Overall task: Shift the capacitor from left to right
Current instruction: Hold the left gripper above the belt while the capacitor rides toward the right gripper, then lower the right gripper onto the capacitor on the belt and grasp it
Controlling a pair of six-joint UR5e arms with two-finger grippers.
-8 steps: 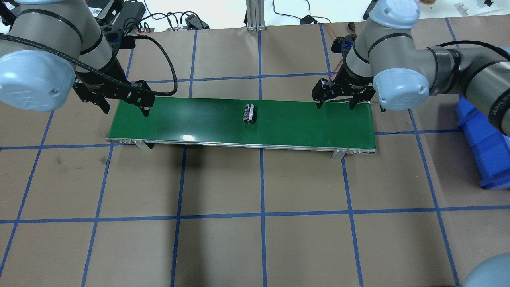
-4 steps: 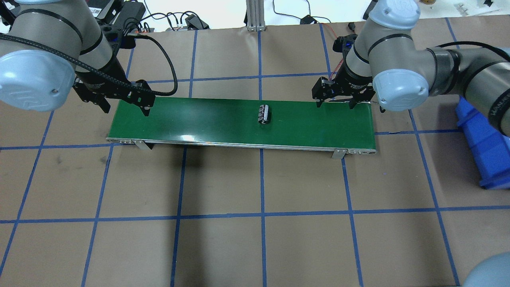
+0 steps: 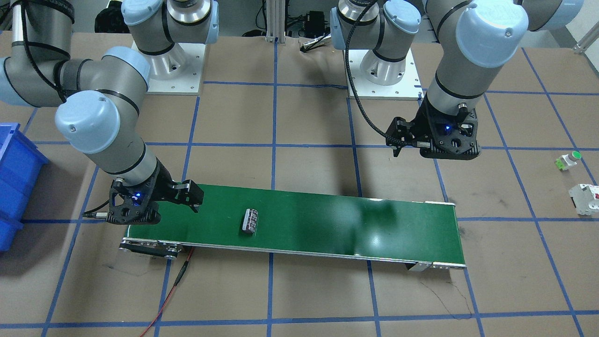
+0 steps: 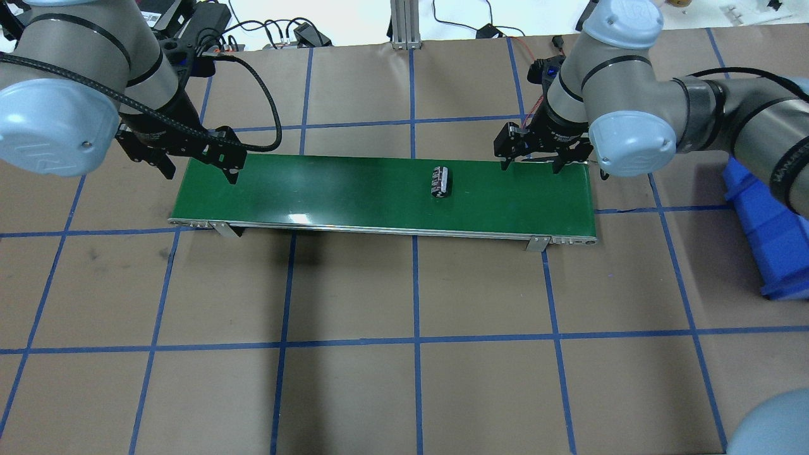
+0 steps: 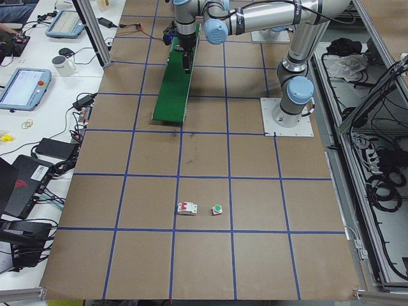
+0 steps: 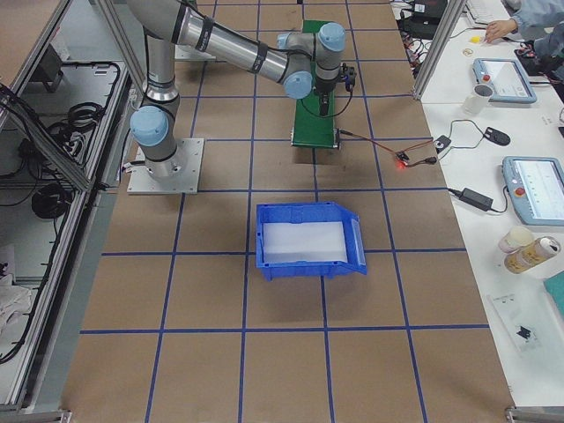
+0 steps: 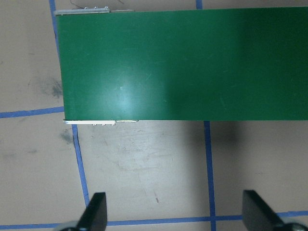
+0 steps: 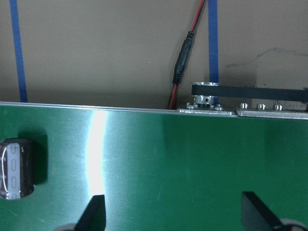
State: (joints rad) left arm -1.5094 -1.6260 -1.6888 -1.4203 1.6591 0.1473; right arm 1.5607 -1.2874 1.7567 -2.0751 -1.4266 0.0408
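The capacitor (image 4: pixel 440 181) is a small black cylinder with a paler stripe. It lies on its side on the green conveyor belt (image 4: pixel 328 189), right of the belt's middle. It also shows in the front-facing view (image 3: pixel 250 221) and at the left edge of the right wrist view (image 8: pixel 17 168). My right gripper (image 4: pixel 531 166) is open and empty, above the belt's right end, a short way right of the capacitor. My left gripper (image 4: pixel 200 172) is open and empty by the belt's left end; the left wrist view shows its fingertips (image 7: pixel 95 214) over bare table.
A blue bin (image 4: pixel 771 234) stands on the table off the belt's right end. A white push-button with a green cap (image 3: pixel 568 160) and a white breaker (image 3: pixel 585 199) lie far out on the robot's left. A red-black cable (image 8: pixel 180 67) runs by the belt's right end.
The capacitor has travelled to the right along the belt, from about its middle toward my right gripper. Both arms have stayed nearly still.
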